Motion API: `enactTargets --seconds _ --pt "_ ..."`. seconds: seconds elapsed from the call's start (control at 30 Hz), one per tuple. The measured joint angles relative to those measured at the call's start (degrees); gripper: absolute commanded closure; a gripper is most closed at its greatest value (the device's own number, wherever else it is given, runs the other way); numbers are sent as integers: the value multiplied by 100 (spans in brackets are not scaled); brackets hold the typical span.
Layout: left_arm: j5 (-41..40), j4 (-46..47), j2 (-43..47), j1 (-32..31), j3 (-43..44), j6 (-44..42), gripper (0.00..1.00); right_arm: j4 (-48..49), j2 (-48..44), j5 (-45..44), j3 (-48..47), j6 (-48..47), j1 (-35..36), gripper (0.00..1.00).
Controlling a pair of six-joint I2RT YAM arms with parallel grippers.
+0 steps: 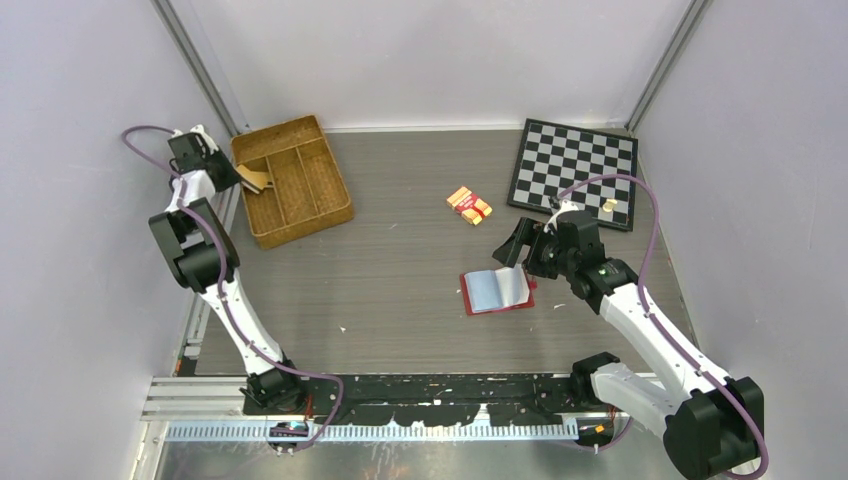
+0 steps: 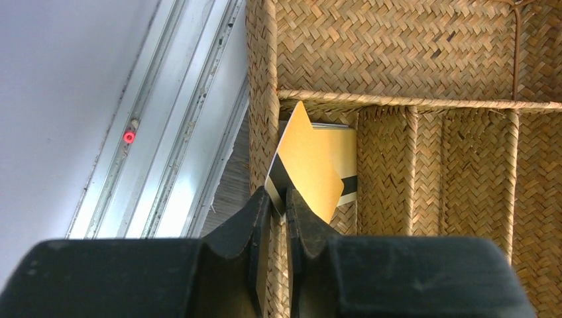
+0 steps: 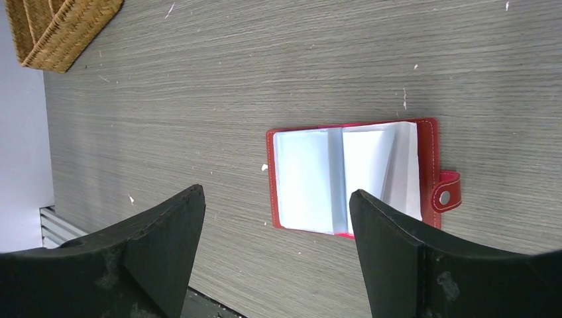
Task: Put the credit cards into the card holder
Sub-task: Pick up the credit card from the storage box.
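Clenched left pincer (image 2: 278, 202) holds a card (image 2: 308, 162) over the tray (image 2: 397, 46).
Its jaws pinch the striped end above a corner compartment where a second card (image 2: 346, 154) lies; the right pincer (image 3: 276, 194) hangs released near the holder (image 3: 305, 179), open on the tabletop (image 3: 199, 99).

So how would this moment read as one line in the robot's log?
left gripper: shut on card, at wicker tray | right gripper: open, by opened card holder
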State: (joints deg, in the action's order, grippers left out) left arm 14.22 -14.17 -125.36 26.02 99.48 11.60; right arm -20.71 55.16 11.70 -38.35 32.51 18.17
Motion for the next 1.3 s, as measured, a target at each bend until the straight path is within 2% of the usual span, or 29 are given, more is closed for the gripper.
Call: enactTargets --seconds 0.1,0.3,1.3 --pt "87 68 0 44 -42 22 79 2 2 15 0 4 0 15" --pt "138 68 -2 83 -44 24 77 11 17 48 0 24 0 15" --pt "20 247 70 122 -219 39 81 101 149 256 0 66 0 15"
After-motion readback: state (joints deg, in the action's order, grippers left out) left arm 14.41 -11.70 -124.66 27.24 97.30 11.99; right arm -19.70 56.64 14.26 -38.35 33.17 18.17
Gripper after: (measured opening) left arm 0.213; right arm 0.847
